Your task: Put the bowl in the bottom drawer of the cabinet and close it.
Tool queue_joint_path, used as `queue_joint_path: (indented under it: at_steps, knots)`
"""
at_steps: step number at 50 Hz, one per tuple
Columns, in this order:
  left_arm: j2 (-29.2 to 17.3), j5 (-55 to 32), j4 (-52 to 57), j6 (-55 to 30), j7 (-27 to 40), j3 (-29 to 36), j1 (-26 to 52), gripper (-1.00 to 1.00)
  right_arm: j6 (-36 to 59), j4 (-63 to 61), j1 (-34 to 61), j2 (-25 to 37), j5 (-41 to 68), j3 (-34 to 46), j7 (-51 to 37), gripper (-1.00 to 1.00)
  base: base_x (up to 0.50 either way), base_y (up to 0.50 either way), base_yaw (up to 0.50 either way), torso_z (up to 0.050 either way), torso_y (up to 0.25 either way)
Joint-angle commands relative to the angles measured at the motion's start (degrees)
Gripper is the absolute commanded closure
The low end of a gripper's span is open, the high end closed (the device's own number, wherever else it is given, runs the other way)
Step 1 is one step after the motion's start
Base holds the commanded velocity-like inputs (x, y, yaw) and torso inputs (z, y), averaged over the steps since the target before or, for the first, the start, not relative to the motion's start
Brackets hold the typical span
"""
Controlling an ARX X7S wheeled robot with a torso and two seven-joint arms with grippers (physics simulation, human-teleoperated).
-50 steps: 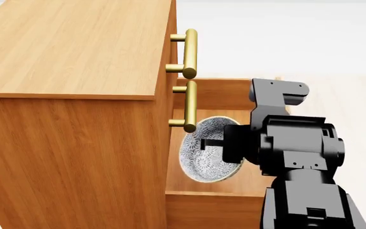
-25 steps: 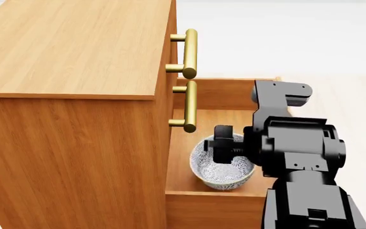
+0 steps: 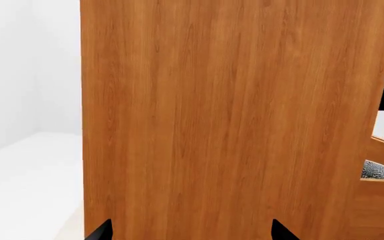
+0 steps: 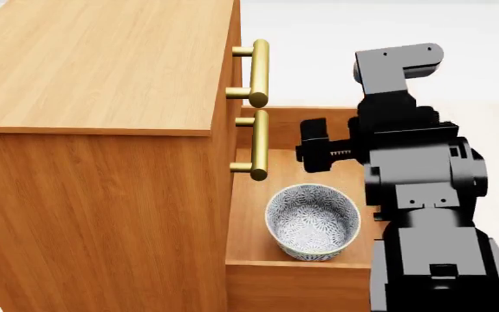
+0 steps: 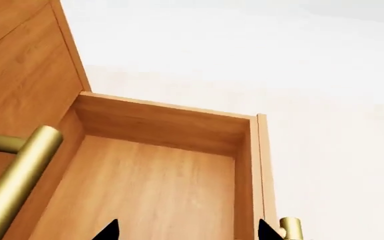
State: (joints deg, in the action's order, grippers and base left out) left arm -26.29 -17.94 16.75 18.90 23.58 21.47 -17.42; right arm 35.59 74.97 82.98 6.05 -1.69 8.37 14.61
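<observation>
Sitting upright, the bowl point(image 4: 313, 221) rests inside the open bottom drawer point(image 4: 297, 270).

- I saw the top handle point(image 4: 260, 73), a brass bar, standing out from its drawer front.
- The middle handle point(image 4: 260, 144) sat just below it, same brass, same upright line.
- The floor point(image 4: 492, 123) was pale beige and plain.
- The wall point(image 3: 18, 65) I saw from the left wrist was flat white.
</observation>
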Motion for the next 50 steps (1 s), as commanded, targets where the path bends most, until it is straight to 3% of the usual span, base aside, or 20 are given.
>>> queue_joint_path:
  at_steps: [1,5,10,14,26,40,50]
  knots:
    - [0.0,-1.1,-0.4,2.0,-0.7,-0.2,-0.2,-1.0,-6.1,-0.1,2.5,1.8,0.2,2.6,0.4,-1.0,0.0,0.0,0.0,0.0,0.0]
    - [0.1,-0.6,-0.5,1.9,-0.3,-0.3,-0.3,-1.0,-12.0,-1.7,1.4,3.1,-0.4,3.1,-1.8,-1.0,0.0,0.0,0.0,0.0,0.0]
    - [-1.0,-1.0,2.3,-0.5,0.6,-0.4,-0.4,-1.0,-12.2,-3.6,0.4,4.8,-0.1,2.3,-3.7,-1.0,0.0,0.0,0.0,0.0,0.0]
    - [-0.6,-3.8,1.5,1.2,-0.2,-0.7,-0.3,-1.0,-8.2,-14.3,-4.2,6.5,0.3,1.4,-4.3,-1.0,0.0,0.0,0.0,0.0,0.0]
    - [-0.3,-0.8,-0.4,3.6,-1.2,0.3,-0.7,-1.0,1.8,-44.9,-18.7,11.6,0.9,-2.2,-8.1,-1.0,0.0,0.0,0.0,0.0,0.0]
    - [-0.2,0.0,-1.1,3.3,-0.9,0.5,-0.2,-1.0,10.7,-63.0,-27.0,15.8,3.7,-9.8,-9.5,-1.0,0.0,0.0,0.0,0.0,0.0]
    - [-1.1,-0.3,1.5,1.8,-0.3,0.4,-0.5,-1.0,10.8,-67.0,-32.1,17.4,4.5,-12.9,-10.0,-1.0,0.0,0.0,0.0,0.0,0.0]
